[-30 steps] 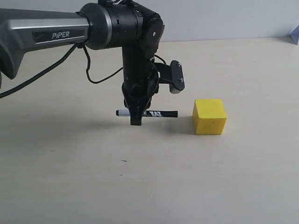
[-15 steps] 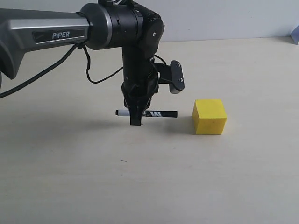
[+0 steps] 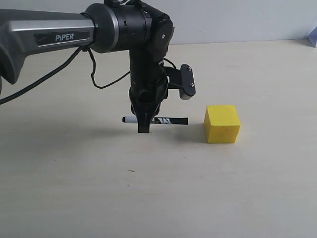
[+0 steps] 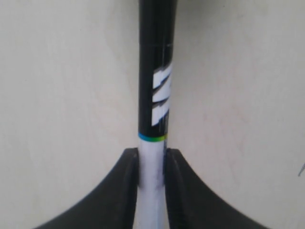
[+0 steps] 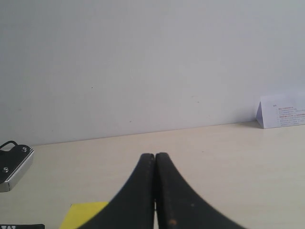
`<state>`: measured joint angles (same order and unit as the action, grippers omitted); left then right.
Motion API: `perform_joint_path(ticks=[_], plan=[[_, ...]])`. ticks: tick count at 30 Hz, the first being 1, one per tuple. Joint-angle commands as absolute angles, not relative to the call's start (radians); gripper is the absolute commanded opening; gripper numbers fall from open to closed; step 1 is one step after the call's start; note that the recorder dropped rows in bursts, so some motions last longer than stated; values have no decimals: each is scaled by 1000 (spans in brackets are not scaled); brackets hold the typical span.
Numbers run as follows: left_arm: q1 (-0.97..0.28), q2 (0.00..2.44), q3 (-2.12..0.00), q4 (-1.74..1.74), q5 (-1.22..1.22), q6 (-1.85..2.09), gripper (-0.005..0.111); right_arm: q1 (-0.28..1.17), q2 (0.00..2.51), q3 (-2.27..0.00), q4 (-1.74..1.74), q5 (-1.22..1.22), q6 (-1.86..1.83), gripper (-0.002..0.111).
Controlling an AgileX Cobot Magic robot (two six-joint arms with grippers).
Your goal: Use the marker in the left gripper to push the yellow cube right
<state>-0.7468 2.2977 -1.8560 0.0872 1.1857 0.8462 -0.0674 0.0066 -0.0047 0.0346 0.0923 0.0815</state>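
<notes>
Yellow, matte and sharp-edged, the small yellow cube (image 3: 222,123) sits on the table to the right of the arm, apart from everything else. The slim black-and-white marker (image 3: 168,120) lies level, low over the surface, its black lettered end aimed at the cube with a clear gap between them. I cannot tell whether it touches the tabletop. The black two-fingered left gripper (image 3: 144,126) points straight down and is clenched on the marker's white barrel, so most of the black half sticks out toward the cube.

The main risk, as I judge it, is the grip. Pushing end-on sends the force along the barrel, and a smooth barrel held only by friction could slide back between the fingers (image 4: 125,191) instead of moving the cube. If the tip meets the cube's face off-centre, the cube may twist rather than travel right, or the marker may swing in the grasp. The fingertips also hang lower than the marker, so they could scrape the table.

The black right gripper (image 5: 155,162) is pressed together on nothing and is held away from the work.

The pale wood-grain tabletop (image 3: 148,198) looks smooth and matte, with a tiny dark speck (image 3: 131,171) near the front. Behind it stands a plain pale wall (image 3: 237,20), with a folded white paper card (image 5: 281,110) at the table's far edge
</notes>
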Motion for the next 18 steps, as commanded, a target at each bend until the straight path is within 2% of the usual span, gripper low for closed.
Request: perform_joint_path(ticks=[1, 13, 18], plan=[[-749, 2292, -1864, 86, 1181, 856, 0, -65, 0, 0, 36, 87, 80, 0], [-744, 2292, -1864, 56, 1140, 967, 0, -65, 0, 0, 36, 87, 80, 0], [-695, 2287, -1864, -28, 1170, 965, 0, -65, 0, 0, 36, 87, 80, 0]])
